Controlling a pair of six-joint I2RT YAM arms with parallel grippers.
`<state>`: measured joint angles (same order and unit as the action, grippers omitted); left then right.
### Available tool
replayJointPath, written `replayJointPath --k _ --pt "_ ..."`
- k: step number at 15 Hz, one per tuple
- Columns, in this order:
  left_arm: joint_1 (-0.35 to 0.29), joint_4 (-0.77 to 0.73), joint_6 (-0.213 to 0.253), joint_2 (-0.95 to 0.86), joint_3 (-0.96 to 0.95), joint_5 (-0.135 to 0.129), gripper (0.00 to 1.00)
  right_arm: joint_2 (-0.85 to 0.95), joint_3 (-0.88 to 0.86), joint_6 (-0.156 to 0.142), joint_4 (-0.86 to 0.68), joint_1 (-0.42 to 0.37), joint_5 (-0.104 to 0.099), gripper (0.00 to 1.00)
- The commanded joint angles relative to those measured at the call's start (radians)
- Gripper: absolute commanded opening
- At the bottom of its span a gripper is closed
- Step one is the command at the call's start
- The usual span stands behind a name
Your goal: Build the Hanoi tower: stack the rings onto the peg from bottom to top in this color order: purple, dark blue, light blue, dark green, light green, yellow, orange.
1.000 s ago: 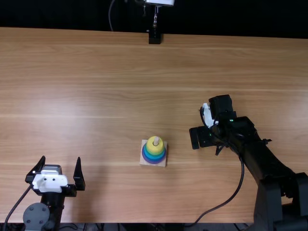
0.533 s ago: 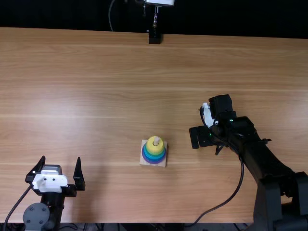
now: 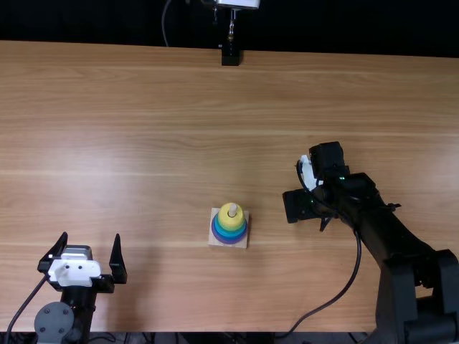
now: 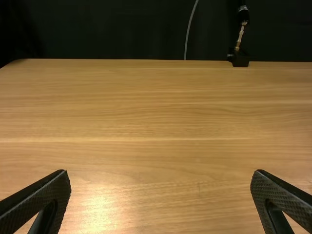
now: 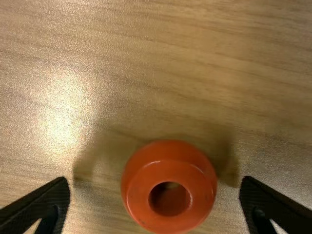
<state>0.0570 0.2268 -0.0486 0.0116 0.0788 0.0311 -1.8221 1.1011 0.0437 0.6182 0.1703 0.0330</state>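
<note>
Though mostly unseen, seemingly purple ring (image 3: 229,241)

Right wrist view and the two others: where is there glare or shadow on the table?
Top view: soft glare on the table's left part; left wrist view: bright glare near the left end effector; right wrist view: glare patch, shadows beside the orange ring.

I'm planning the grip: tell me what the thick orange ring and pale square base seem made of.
The thick orange ring looks like glossy plastic or painted wood: bright highlights on its smooth rim. The pale square base seems bare, matte wood, judging by its tan colour and lack of shine.
</note>
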Motion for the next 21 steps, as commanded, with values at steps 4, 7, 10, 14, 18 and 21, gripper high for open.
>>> replayJointPath --k 4,7,10,14,18,21 --pt "-0.008 0.016 0.016 -0.012 -0.050 0.008 1.00 -0.014 0.019 0.002 0.007 0.014 -0.004 0.00" --pt "-0.008 0.016 0.016 -0.012 -0.050 0.008 1.00 -0.011 0.017 -0.007 0.007 0.014 -0.004 0.00" --pt "-0.008 0.016 0.016 -0.012 -0.050 0.008 1.00 -0.005 0.028 -0.007 0.003 0.015 -0.002 0.00" --pt "-0.009 0.016 0.016 -0.012 -0.050 0.008 1.00 0.093 0.100 0.004 0.058 0.057 0.000 0.00" --pt "-0.008 0.016 0.016 -0.012 -0.050 0.008 1.00 0.113 0.233 0.006 0.405 0.126 0.004 0.00" --pt "-0.008 0.016 0.016 -0.012 -0.050 0.008 1.00 0.164 0.315 0.004 0.493 0.179 0.004 0.00"
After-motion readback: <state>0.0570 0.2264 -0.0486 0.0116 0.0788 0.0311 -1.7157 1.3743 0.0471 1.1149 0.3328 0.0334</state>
